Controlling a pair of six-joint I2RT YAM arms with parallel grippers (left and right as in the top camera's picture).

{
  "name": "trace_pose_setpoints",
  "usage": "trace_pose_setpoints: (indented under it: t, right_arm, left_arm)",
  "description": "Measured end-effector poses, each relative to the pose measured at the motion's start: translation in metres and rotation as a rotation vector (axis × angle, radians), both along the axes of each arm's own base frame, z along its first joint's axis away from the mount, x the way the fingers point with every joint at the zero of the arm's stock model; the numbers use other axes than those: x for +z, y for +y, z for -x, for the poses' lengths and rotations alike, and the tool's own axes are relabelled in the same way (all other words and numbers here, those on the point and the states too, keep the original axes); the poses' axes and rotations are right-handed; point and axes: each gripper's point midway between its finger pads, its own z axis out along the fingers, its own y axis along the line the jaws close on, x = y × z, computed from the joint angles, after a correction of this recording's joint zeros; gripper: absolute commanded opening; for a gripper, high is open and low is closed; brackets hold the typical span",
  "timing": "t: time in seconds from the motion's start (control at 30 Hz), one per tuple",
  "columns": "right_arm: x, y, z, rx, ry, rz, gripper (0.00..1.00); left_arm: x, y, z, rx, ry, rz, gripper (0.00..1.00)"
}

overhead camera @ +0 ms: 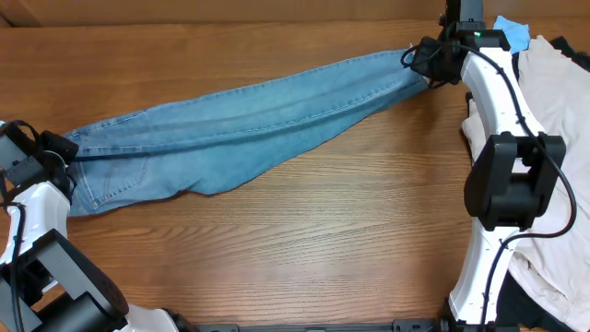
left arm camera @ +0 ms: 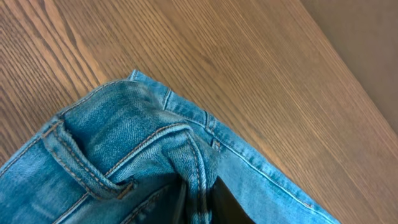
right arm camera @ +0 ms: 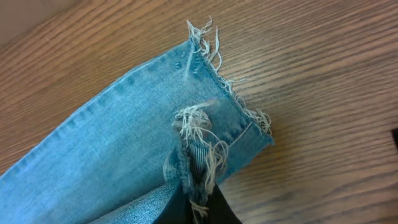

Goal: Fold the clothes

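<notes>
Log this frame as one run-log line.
jeans: laid out full length on table | left gripper: pinching waistband | right gripper: pinching frayed hem | crosswise fold: not done

The jeans point(overhead camera: 249, 120) lie on the table point(overhead camera: 323, 240), stretched diagonally from the frame's lower left to its upper right, with the left gripper point(overhead camera: 66, 152) at their left end and the right gripper point(overhead camera: 419, 60) at their upper-right end. A pile of garments point(overhead camera: 553, 101) lies along the right edge, with a small cloth point(overhead camera: 513, 32) above it.
</notes>
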Motion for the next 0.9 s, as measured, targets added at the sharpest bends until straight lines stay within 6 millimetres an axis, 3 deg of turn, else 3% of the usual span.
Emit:
trace_pose_setpoints:
  t: [0.2, 0.27, 0.37, 0.43, 0.5, 0.53, 0.57, 0.73, 0.9]
  right_arm:
    - [-0.002, 0.000, 0.005, -0.017, 0.026, -0.009, 0.04]
    - [-0.003, -0.001, 0.022, -0.051, 0.108, -0.016, 0.04]
    - [0.006, -0.002, 0.033, -0.091, 0.158, -0.028, 0.04]
    - [0.024, -0.003, 0.033, -0.125, 0.154, -0.035, 0.04]
    - [0.040, -0.003, 0.025, -0.141, 0.110, -0.044, 0.04]
    - [0.043, -0.003, 0.022, -0.144, 0.096, -0.046, 0.04]
    - [0.044, -0.003, 0.021, -0.146, 0.090, -0.047, 0.04]
    - [0.045, -0.003, 0.020, -0.154, 0.087, -0.050, 0.04]
    - [0.047, -0.003, 0.015, -0.153, 0.065, -0.052, 0.04]
  left_arm:
    - [-0.005, 0.002, 0.001, 0.010, 0.013, -0.002, 0.19]
    - [-0.005, 0.004, 0.002, 0.019, 0.018, -0.008, 0.20]
    - [-0.005, 0.006, 0.003, 0.027, 0.022, -0.014, 0.21]
    - [-0.005, 0.007, 0.003, 0.033, 0.024, -0.019, 0.37]
    - [-0.003, 0.009, 0.003, 0.040, 0.017, -0.030, 0.82]
    - [-0.001, 0.011, 0.001, 0.043, 0.009, -0.038, 0.94]
    - [0.000, 0.011, 0.001, 0.042, 0.004, -0.042, 1.00]
    - [0.003, -0.001, -0.010, -0.033, -0.037, 0.001, 1.00]
    - [-0.020, -0.042, -0.003, -0.151, 0.048, 0.147, 1.00]
